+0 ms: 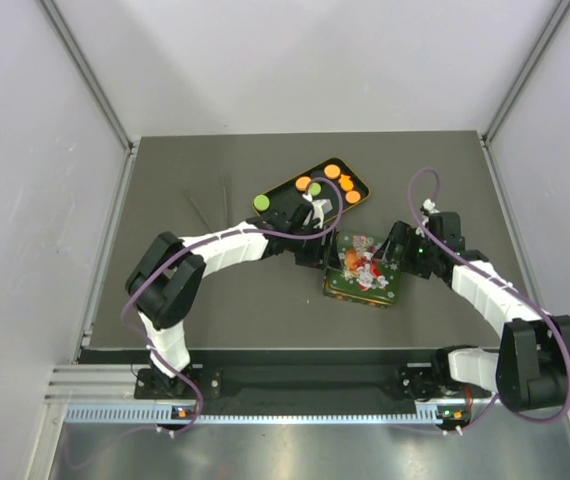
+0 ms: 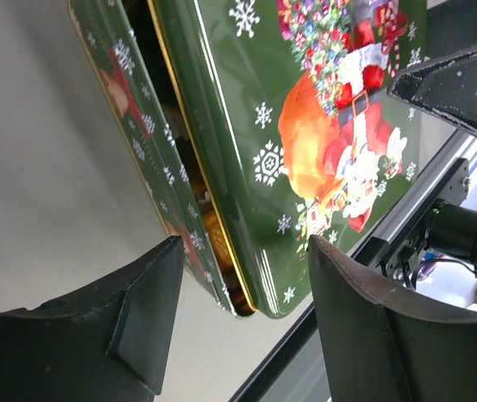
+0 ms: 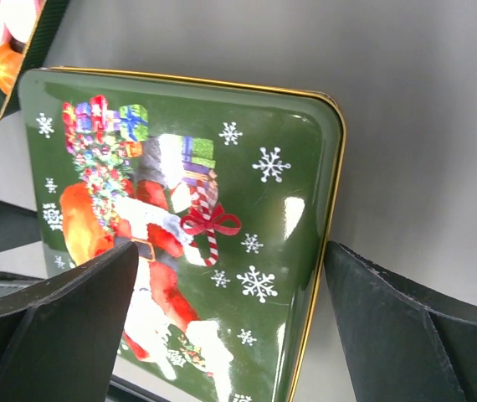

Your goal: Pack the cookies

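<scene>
Orange cookies (image 1: pixel 332 172) and green cookies (image 1: pixel 262 203) lie on a black, orange-rimmed tray (image 1: pixel 295 203) at the table's back middle. In front of it sits a green Christmas tin (image 1: pixel 337 287) with a Santa lid (image 1: pixel 365 262). In the left wrist view the lid (image 2: pixel 247 126) sits ajar over the tin's base (image 2: pixel 125 92), with orange-brown shapes in the gap (image 2: pixel 215 234). My left gripper (image 2: pixel 243 327) is open, its fingers straddling the tin's corner. My right gripper (image 3: pixel 230 318) is open over the lid (image 3: pixel 247 193), its right finger (image 3: pixel 389 327) at the gold edge.
The tray's corner with an orange cookie (image 3: pixel 4 67) shows at the top left of the right wrist view. Two thin dark sticks (image 1: pixel 210 205) lie left of the tray. Grey walls enclose the dark table (image 1: pixel 215 310), and a metal rail (image 1: pixel 285 395) runs along the near edge.
</scene>
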Robot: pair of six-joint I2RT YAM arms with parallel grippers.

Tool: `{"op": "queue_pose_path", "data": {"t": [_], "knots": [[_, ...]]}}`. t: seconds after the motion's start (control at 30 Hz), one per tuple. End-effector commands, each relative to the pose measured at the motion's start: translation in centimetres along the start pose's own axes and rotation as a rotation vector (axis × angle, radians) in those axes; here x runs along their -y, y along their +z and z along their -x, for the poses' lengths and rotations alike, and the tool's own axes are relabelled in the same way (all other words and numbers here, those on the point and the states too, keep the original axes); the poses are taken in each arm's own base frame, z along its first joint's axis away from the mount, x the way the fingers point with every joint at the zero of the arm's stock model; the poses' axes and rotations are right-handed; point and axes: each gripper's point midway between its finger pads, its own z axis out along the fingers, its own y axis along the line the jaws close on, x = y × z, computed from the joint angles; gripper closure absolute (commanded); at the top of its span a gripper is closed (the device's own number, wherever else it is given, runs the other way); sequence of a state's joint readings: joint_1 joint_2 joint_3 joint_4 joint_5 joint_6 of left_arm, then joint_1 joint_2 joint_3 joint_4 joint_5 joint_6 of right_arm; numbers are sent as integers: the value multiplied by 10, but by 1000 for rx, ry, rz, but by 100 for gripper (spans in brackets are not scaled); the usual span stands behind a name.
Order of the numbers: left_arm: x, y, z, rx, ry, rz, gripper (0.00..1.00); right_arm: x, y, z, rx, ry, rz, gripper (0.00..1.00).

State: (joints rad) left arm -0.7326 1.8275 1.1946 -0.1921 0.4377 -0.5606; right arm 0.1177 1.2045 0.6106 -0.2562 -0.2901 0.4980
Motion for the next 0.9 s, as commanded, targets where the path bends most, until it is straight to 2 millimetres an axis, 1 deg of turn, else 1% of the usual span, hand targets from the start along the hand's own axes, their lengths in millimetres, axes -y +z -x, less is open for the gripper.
{"op": "queue_pose_path", "data": {"t": [0.0, 0.3, 0.73, 0.87], "knots": [[11, 4, 9, 36, 18, -61, 34, -20, -11, 21, 58, -27, 51, 8], [13, 8, 5, 30, 2, -90, 34, -25, -13, 22, 59, -28, 63, 9], [14, 10, 1, 27, -16, -111, 37, -35, -16, 24, 64, -41, 79, 11], [12, 11, -2, 21, -23, -111, 38, -36, -14, 22, 57, -46, 74, 11]]}}
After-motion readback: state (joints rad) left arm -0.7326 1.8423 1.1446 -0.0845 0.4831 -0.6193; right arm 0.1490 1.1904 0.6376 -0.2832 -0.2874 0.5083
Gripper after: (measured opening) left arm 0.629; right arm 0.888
